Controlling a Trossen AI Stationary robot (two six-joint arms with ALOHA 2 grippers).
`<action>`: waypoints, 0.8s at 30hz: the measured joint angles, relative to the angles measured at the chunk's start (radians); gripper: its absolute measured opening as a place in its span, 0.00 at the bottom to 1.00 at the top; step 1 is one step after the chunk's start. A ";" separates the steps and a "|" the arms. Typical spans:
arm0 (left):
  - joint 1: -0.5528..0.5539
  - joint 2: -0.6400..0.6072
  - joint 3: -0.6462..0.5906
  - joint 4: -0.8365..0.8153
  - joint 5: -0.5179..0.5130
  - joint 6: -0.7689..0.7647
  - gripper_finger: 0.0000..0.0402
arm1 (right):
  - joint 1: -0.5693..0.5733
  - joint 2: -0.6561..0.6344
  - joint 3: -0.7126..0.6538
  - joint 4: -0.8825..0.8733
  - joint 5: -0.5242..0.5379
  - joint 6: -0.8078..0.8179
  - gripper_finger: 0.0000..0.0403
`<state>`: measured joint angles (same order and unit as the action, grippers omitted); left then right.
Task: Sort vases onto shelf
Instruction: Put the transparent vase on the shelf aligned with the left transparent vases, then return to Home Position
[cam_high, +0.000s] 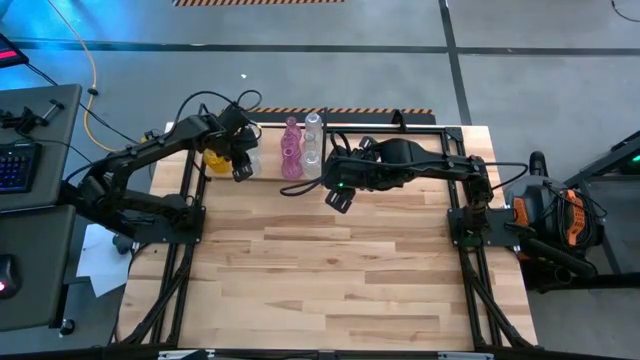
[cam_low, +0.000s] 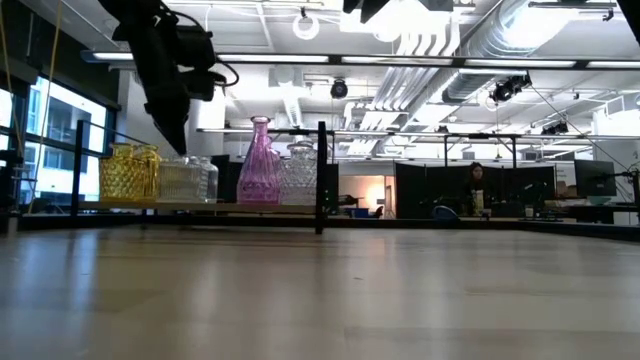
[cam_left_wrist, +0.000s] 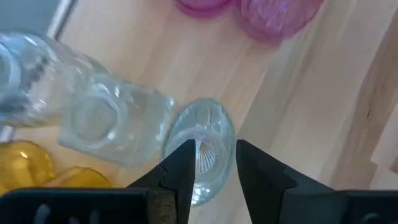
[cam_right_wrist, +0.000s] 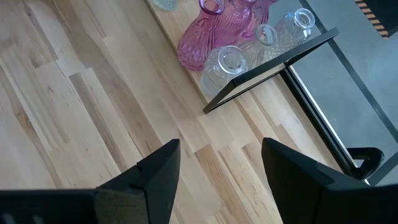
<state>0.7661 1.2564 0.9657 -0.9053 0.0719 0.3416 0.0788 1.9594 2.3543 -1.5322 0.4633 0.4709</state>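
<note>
We see the left end effector (cam_left_wrist: 211, 168) w/ fingers apart directly above a clear vase (cam_left_wrist: 200, 149), seemingly just set on the shelf (cam_high: 265, 177). Right end effector (cam_right_wrist: 217, 165) idles half open over bare desk (cam_high: 330, 280).

Bright ceiling strip lights (cam_low: 400, 62) — low view's foreground blurred

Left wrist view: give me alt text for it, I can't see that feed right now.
The left gripper hangs open just above a small clear vase standing on the shelf's pale board, its fingers either side of the vase's mouth. Other clear vases, amber vases and pink vases stand around it.
</note>
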 joint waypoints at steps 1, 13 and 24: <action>-0.001 0.000 0.013 -0.004 0.000 -0.001 0.27 | 0.000 0.000 0.000 0.003 0.000 0.000 0.52; -0.003 -0.024 0.249 -0.127 0.032 -0.051 0.27 | 0.008 0.000 0.000 0.073 0.037 -0.047 0.52; 0.000 -0.368 0.275 -0.086 0.126 -0.215 0.26 | 0.010 -0.124 0.000 0.227 0.142 -0.113 0.52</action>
<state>0.7658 0.8886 1.2407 -0.9910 0.1974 0.1269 0.0891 1.8353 2.3539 -1.3048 0.6053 0.3576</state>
